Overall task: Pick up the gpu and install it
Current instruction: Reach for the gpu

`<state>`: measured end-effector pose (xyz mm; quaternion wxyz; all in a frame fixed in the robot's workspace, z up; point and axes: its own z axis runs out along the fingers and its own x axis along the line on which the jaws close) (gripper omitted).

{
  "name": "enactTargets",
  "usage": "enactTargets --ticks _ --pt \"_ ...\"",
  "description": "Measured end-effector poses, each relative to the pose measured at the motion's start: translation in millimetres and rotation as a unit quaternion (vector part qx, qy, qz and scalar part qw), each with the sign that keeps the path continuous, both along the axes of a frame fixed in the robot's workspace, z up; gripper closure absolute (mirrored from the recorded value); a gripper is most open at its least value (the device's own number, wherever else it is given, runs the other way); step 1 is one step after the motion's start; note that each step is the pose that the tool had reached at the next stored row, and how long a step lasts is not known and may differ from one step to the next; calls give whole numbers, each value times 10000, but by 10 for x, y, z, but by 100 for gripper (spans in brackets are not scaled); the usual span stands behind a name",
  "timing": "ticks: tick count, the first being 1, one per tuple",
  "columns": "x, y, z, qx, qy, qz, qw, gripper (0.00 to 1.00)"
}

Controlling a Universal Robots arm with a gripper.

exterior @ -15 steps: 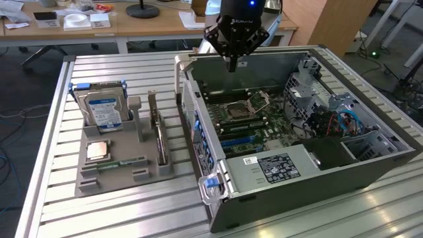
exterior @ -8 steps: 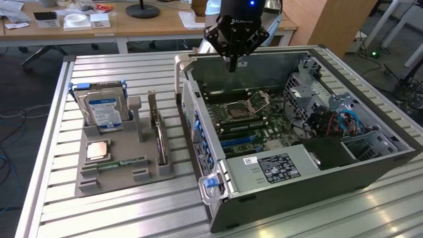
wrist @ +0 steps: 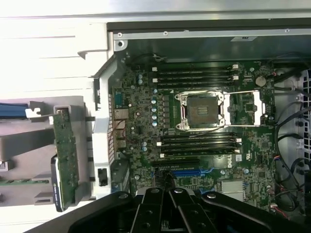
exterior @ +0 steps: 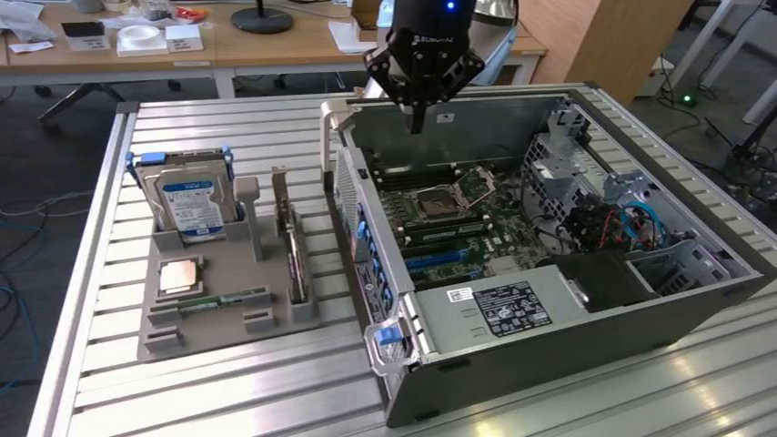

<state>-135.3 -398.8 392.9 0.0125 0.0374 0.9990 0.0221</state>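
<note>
We take this for an office lab, open computer case (exterior: pixel 570 355) on a slatted metal bench (exterior: pixel 218 391), cluttered wooden desks (exterior: pixel 304 44) beyond the case.

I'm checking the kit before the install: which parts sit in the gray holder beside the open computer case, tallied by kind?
hard drive: 1
gpu: 1
processor chip: 1
memory stick: 1
Total: 4
</note>
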Motion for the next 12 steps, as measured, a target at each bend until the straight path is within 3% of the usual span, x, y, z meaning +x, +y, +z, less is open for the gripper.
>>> enactTargets --ticks 12 --pt "-353 0 -16 0 0 0 10000 89"
